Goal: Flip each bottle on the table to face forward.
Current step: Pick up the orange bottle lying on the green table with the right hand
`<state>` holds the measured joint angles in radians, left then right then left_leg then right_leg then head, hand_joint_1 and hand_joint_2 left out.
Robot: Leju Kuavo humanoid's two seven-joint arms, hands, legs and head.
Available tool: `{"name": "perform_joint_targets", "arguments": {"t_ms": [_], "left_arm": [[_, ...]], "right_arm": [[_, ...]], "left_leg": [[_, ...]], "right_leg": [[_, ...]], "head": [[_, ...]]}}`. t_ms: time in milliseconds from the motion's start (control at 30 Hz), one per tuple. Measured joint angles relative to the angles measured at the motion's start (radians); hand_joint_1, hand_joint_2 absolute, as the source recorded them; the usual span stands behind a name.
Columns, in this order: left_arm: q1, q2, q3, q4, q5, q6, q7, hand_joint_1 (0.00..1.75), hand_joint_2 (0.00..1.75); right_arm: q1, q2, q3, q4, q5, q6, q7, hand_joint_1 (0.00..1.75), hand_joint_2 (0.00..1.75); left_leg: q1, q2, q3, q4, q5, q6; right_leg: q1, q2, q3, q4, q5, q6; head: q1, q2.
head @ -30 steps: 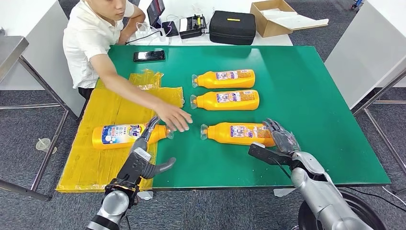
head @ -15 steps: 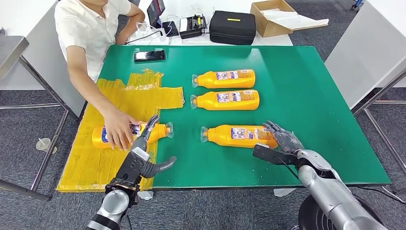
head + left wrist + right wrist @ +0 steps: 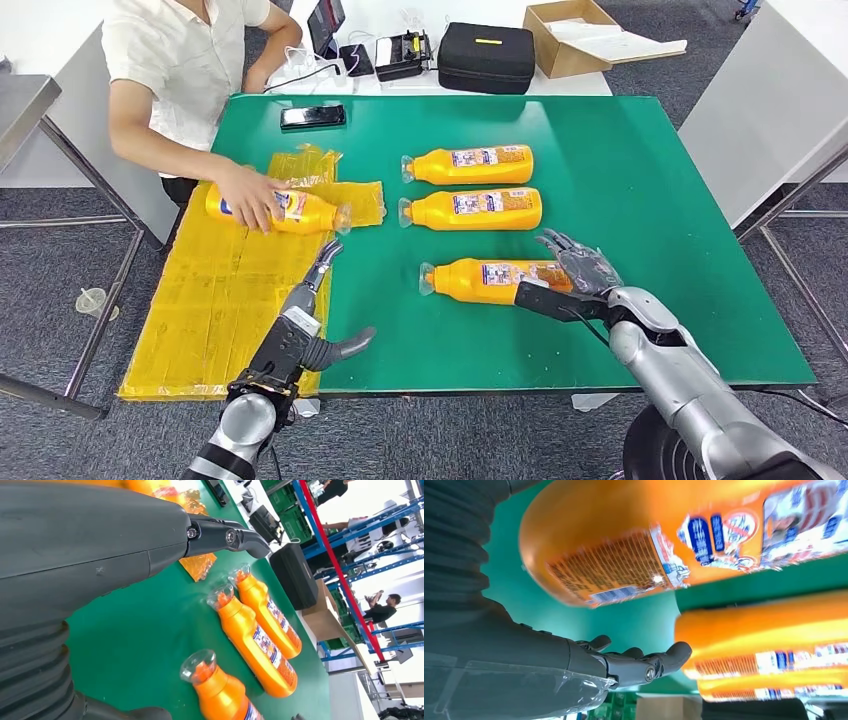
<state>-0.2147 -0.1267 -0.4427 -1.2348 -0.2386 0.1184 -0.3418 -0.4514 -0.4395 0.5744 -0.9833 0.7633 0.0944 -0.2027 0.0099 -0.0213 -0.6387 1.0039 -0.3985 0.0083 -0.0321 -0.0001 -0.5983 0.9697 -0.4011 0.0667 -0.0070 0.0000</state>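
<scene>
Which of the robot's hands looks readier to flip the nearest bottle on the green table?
The right hand. Its fingers are spread at the base of the nearest bottle. The left hand hovers open over the yellow sheet's edge, away from that bottle.

Open green table (image 3: 650,200) right of three bottles, free for passage. Narrow gaps between far bottle (image 3: 470,163), middle bottle (image 3: 472,208) and near bottle (image 3: 490,280). Bare green strip between bottle caps and yellow sheet (image 3: 230,300). Person's hand (image 3: 245,185) with fourth bottle (image 3: 295,212) blocking sheet's far end.
</scene>
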Motion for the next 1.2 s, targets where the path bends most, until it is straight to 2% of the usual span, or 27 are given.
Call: {"name": "perform_joint_targets", "arguments": {"t_ms": [200,767,800,900,933,1200], "left_arm": [[-0.010,-0.005,-0.003,0.013,0.012,-0.002,-0.008,0.00,1.75],[-0.024,-0.013,-0.008,0.035,0.033,0.001,-0.025,0.00,1.75],[-0.025,-0.013,-0.009,0.036,0.034,0.001,-0.027,0.00,1.75],[-0.030,-0.013,-0.011,0.041,0.037,0.001,-0.029,0.00,1.75],[-0.032,-0.013,-0.014,0.044,0.039,0.001,-0.030,0.00,1.75],[-0.044,-0.017,-0.032,0.059,0.062,0.000,-0.039,0.00,1.75]], "right_arm": [[-0.042,0.013,0.018,0.052,-0.047,0.035,-0.018,0.00,1.75],[-0.051,0.022,0.061,0.128,-0.108,0.076,-0.048,0.00,1.75],[-0.051,0.022,0.062,0.132,-0.113,0.081,-0.050,0.37,1.75],[-0.051,0.019,0.063,0.140,-0.129,0.097,-0.059,1.68,1.75],[-0.051,0.017,0.063,0.142,-0.135,0.101,-0.062,1.75,1.75],[-0.051,0.004,0.072,0.150,-0.179,0.110,-0.083,1.75,1.75]], "left_leg": [[0.000,0.000,0.000,0.000,0.000,0.000],[0.000,0.000,0.000,0.000,0.000,0.000],[0.000,0.000,0.000,0.000,0.000,0.000],[0.000,0.000,0.001,0.000,0.000,0.000],[0.000,0.000,0.001,0.000,0.000,0.000],[0.000,0.000,0.002,0.000,0.000,0.000]], "right_leg": [[0.000,0.000,0.000,0.000,0.000,0.000],[0.000,0.000,0.000,0.000,0.000,0.000],[0.000,0.000,0.000,0.000,0.000,0.000],[0.000,0.000,0.000,0.000,0.000,0.000],[0.000,0.000,0.000,0.000,0.000,0.000],[0.000,0.000,0.001,0.000,0.000,0.000]], "head": [[0.000,0.000],[0.000,0.000],[0.000,0.000],[0.000,0.000],[0.000,0.000],[0.000,0.000]]}}
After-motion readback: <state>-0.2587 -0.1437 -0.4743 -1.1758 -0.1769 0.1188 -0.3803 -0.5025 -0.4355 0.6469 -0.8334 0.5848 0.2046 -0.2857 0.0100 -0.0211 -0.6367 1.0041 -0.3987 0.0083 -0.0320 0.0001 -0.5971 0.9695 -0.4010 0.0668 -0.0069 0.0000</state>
